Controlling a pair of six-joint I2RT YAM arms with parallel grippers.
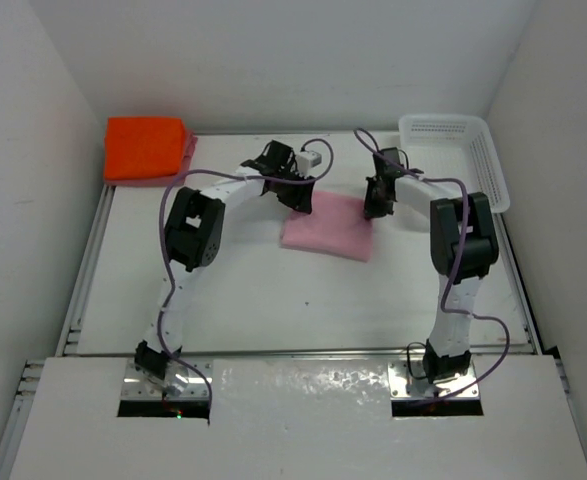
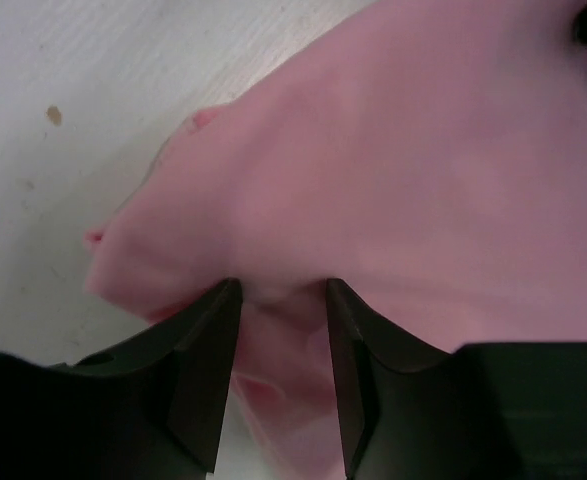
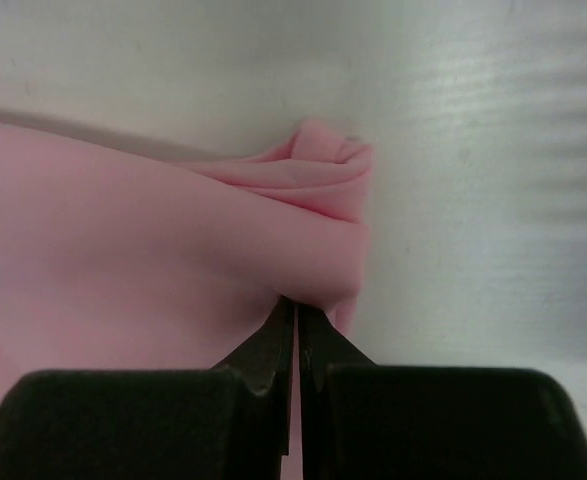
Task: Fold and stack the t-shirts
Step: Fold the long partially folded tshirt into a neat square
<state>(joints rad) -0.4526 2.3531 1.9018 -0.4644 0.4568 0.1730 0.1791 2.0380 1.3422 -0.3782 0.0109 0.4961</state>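
We pinch the light pink t-shirt [image 1: 325, 226] at its far corners: left end effector [image 2: 283, 295] around a bunched fold, right end effector [image 3: 295, 315] pressed together.

Bright, even overhead light fills the top view. The arms [image 1: 195, 230] cast only faint, soft shadows, and the glossy near board [image 1: 303, 395] shows glare at bottom centre. Both wrist views are softer: the light pink t-shirt [image 2: 393, 180] is blurred, and the fingers [image 3: 268, 360] along the bottom edge are dark and featureless.
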